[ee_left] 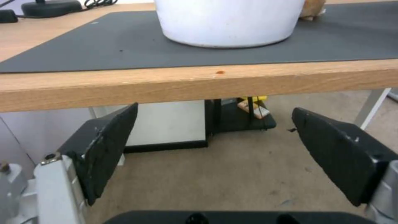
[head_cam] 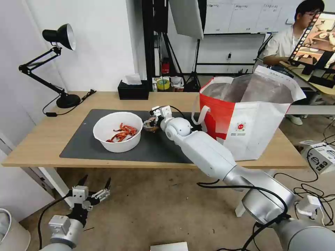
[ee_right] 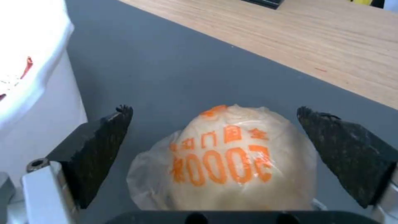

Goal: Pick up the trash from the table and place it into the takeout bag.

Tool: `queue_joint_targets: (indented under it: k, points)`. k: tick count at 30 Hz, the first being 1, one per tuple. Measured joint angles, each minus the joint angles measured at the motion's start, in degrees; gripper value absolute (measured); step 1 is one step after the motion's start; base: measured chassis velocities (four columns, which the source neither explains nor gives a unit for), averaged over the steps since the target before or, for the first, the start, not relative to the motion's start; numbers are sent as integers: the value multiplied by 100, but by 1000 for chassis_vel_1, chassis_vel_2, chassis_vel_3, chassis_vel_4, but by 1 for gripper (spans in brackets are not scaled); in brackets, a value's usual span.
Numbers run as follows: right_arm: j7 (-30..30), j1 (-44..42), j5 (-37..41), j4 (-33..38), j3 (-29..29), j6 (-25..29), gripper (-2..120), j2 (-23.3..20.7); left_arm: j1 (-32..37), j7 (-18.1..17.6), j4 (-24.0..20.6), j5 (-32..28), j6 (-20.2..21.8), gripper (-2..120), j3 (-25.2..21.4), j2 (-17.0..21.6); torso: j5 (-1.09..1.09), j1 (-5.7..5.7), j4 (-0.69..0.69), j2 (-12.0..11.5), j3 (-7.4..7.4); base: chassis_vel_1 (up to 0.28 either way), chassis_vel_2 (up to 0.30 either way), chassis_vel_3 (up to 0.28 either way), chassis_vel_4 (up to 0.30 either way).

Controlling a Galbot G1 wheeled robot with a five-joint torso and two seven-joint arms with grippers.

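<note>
Trash: the tan plastic-wrapped lump [ee_right: 226, 161] lies on the dark grey mat [head_cam: 80, 139] at centre frame, just beside the white bowl [head_cam: 118, 131] of red-orange shells.
Right gripper [head_cam: 150, 122]: reaches in over the near counter [head_cam: 42, 143] edge, low at the lump; its jaws stand wide, one either side of the wrapper, neither pad touching it yet in the wrist view. My read is that it straddles the lump to close across the widest part.
Left gripper [head_cam: 94, 190]: parked at lower left, below the counter's front edge, jaws wide and holding nothing.
Takeout bag [head_cam: 251, 118]: stands upright at right of centre, mouth open upward, foil lining showing, presumably so trash can drop in from above.
Edges: the bowl wall sits close to one jaw, so closing room on that side looks tight; the other side is bare mat.
Open room: the mat between lump and bag is taken by the right arm itself; the bag's rim is high, so a lift would be needed.
Tissue box [head_cam: 132, 90]: black, upper centre, well apart.
</note>
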Motion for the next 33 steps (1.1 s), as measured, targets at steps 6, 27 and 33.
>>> queue_joint_targets:
  k: [6,27,33]
  points:
    - [21,-59,-63,0,0,-36,100,30,-2,0,7,-2,-4,100,1,5,0,0,0,0,0,0,0,0,0]
    - [53,-108,-77,33,-42,-71,76,-67,2,0,19,16,-30,100,31,-10,1,0,0,0,0,0,0,0,0]
    - [63,-131,-62,70,-46,-78,55,-108,10,-2,19,24,-37,100,36,-17,1,0,0,0,0,0,0,0,0]
